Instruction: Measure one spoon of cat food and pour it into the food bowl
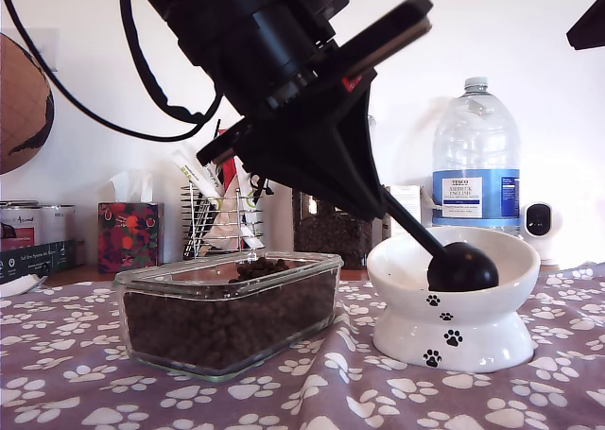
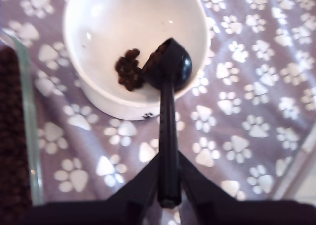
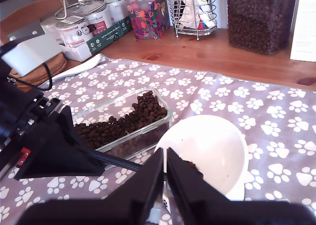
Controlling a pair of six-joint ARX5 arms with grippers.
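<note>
First wrist view: my first hand [image 2: 169,188] pinches the black plastic scoop [image 2: 168,74], tipped over the white ceramic paw-print bowl [image 2: 98,99]; kibble [image 2: 128,69] seemingly near its six-o'clock rim could spill.

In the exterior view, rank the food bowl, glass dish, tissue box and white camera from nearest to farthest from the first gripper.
From my first gripper:
1. Food bowl, just below, the spoon in it.
2. Glass dish, toward the view's left.
3. White camera, far right, at the back.
4. Tissue box, far left, at the back.
</note>
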